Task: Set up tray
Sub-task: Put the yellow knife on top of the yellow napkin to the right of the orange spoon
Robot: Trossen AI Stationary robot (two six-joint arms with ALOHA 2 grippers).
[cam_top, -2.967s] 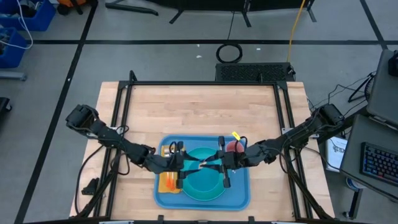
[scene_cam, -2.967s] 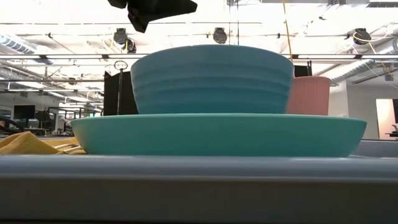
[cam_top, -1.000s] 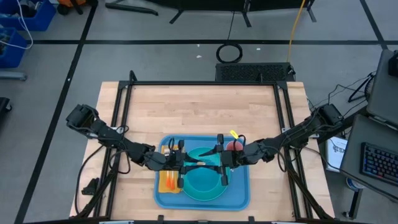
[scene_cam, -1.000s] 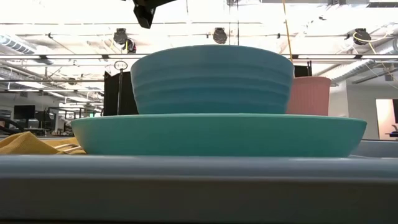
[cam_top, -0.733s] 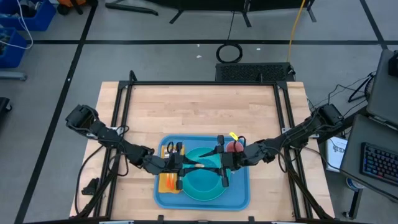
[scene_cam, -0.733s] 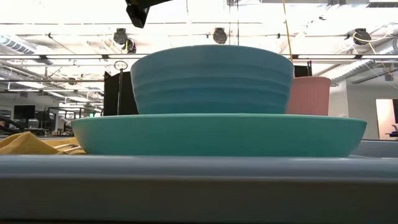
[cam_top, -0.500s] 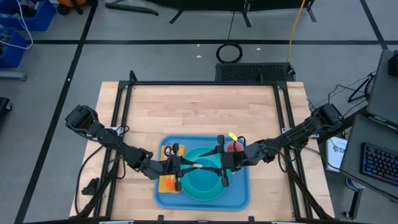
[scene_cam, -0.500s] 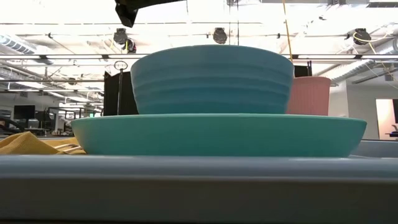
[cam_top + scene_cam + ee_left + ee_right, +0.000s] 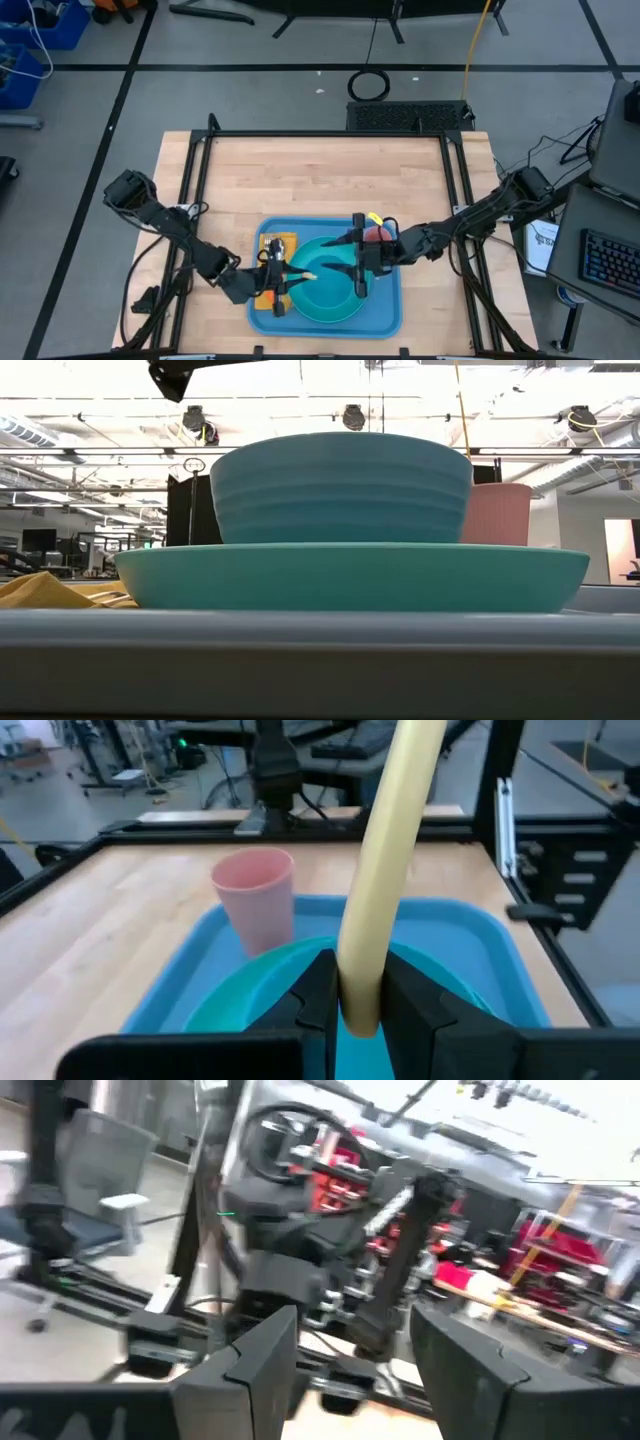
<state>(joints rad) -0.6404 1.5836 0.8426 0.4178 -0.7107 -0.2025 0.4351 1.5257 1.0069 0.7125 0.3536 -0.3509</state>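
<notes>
The large flat blue plastic tray [image 9: 385, 312] looks stiff, light and slick, best gripped by its low rim; the left gripper [image 9: 352, 1005] pinches a pale yellow utensil handle [image 9: 385, 870], right gripper [image 9: 350, 1355] jaws spread.

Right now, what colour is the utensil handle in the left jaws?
Pale cream-yellow handle, clearest in the left wrist view.

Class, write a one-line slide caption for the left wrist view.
Left gripper holds a cream utensil handle above the blue tray, near a pink cup.

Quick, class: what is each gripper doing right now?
Left gripper: shut on a cream utensil handle.
Right gripper: open, holding nothing.
</notes>
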